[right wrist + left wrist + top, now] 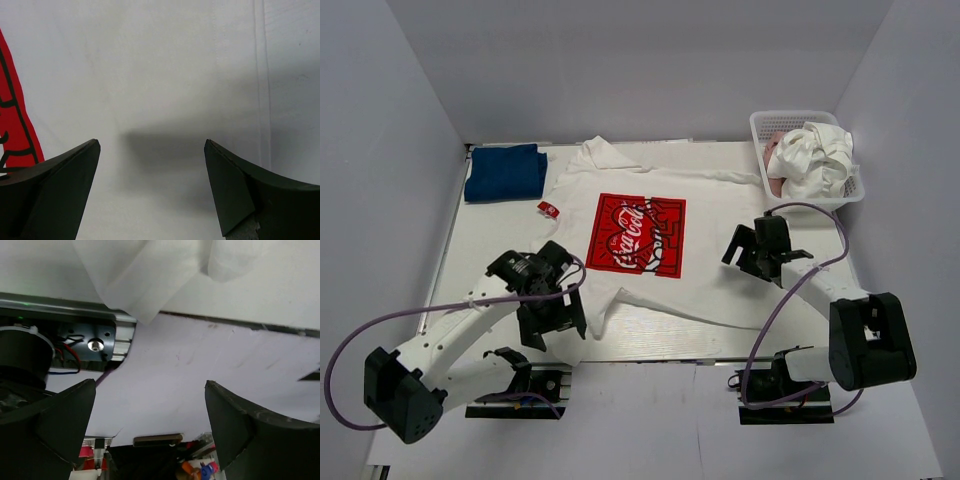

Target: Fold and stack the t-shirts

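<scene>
From above, a white counter [500,240] is closed in by 3 pale grey walls [620,60]. The white Coca-Cola t-shirt [650,215] lies spread flat, print up, in the middle of the counter. A folded dark blue t-shirt [505,172] sits just past its far-left sleeve. Off its far-right shoulder stands a white mesh basket [790,118], which holds a crumpled white t-shirt [820,155] with a dusty-pink t-shirt [773,168] tucked beside it. The left pincer [555,322] hangs at the Coca-Cola shirt's near-left corner. The right pincer [750,250] hangs over the shirt's right side, just beside the print.

In the left wrist view, the pincer's jaws are spread wide and released, with nothing between them. A loose corner of white cloth [145,280] from the Coca-Cola shirt droops over the counter's metal edge rail [65,302], above and apart from the fingers. Below the rail are a pale sheet [200,370] and an arm base with red and black wires [75,352].

In the right wrist view, the jaws are also spread and released, gripping nothing. The Coca-Cola shirt's white cloth fills the view beneath them, marked with the pincer's shadow. The red print [15,125] shows at the left edge, and a stitched seam [262,75] runs down the right.
</scene>
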`<action>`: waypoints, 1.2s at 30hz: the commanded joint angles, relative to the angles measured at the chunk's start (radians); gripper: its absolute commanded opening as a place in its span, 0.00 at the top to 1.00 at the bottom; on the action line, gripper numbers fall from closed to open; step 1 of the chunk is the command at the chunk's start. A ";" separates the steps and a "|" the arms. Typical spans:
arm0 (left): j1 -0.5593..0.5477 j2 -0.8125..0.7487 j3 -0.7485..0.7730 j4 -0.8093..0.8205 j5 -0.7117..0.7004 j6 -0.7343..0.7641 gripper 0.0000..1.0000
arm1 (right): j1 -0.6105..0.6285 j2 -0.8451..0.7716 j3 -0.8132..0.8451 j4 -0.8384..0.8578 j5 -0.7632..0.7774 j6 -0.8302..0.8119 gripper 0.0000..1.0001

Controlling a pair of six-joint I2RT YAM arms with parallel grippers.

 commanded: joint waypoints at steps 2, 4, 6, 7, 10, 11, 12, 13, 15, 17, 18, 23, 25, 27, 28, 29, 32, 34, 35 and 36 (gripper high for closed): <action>0.008 0.093 0.092 0.058 -0.153 0.045 0.00 | 0.000 -0.051 -0.017 0.073 -0.013 -0.051 0.10; 0.008 0.171 0.135 0.187 -0.228 0.095 0.00 | 0.003 -0.068 -0.026 0.083 -0.018 -0.066 0.10; 0.017 0.223 0.161 0.321 -0.320 0.124 0.00 | 0.006 -0.088 -0.033 0.096 -0.029 -0.074 0.10; 0.028 0.281 0.184 0.371 -0.334 0.146 0.00 | 0.004 -0.091 -0.040 0.116 -0.030 -0.072 0.10; 0.054 0.454 0.282 0.511 -0.369 0.232 0.00 | 0.006 -0.070 -0.024 0.107 -0.014 -0.075 0.10; 0.063 0.502 0.307 0.532 -0.401 0.232 0.00 | 0.006 -0.042 -0.020 0.102 -0.015 -0.083 0.10; 0.077 0.551 0.333 0.549 -0.455 0.247 0.00 | 0.006 -0.031 -0.008 0.091 -0.010 -0.083 0.10; 0.091 0.603 0.397 0.562 -0.478 0.247 0.00 | 0.006 -0.017 -0.003 0.082 0.005 -0.084 0.10; 0.135 0.743 0.468 0.571 -0.463 0.279 0.00 | 0.007 0.039 0.032 0.083 0.003 -0.104 0.10; 0.178 0.815 0.549 0.617 -0.402 0.327 0.00 | 0.015 0.099 0.090 0.062 0.031 -0.123 0.10; 0.192 0.878 0.590 0.634 -0.379 0.339 0.00 | 0.018 0.148 0.110 0.053 0.036 -0.136 0.10; 0.260 1.018 0.683 0.723 -0.282 0.394 0.00 | 0.023 0.334 0.280 0.001 0.068 -0.170 0.10; 0.273 1.071 0.706 0.747 -0.224 0.426 0.00 | 0.021 0.414 0.348 -0.008 0.071 -0.190 0.10; 0.298 1.111 0.756 0.747 -0.215 0.427 0.00 | 0.020 0.498 0.444 -0.025 0.108 -0.216 0.10; 0.298 1.127 0.790 0.756 -0.184 0.442 0.00 | 0.018 0.522 0.470 -0.031 0.123 -0.224 0.10; 0.309 1.159 0.807 0.757 -0.169 0.454 0.00 | 0.012 0.580 0.553 -0.048 0.109 -0.235 0.10; 0.329 1.203 0.882 0.766 -0.101 0.489 0.00 | 0.026 0.637 0.674 -0.091 0.129 -0.277 0.10; 0.329 1.204 0.929 0.757 -0.090 0.506 0.00 | 0.027 0.626 0.696 -0.091 0.123 -0.297 0.10; 0.338 1.204 0.943 0.757 -0.090 0.517 0.00 | 0.030 0.619 0.702 -0.076 0.111 -0.301 0.10; 0.338 1.204 0.975 0.757 -0.090 0.517 0.00 | 0.032 0.575 0.696 -0.067 0.088 -0.337 0.10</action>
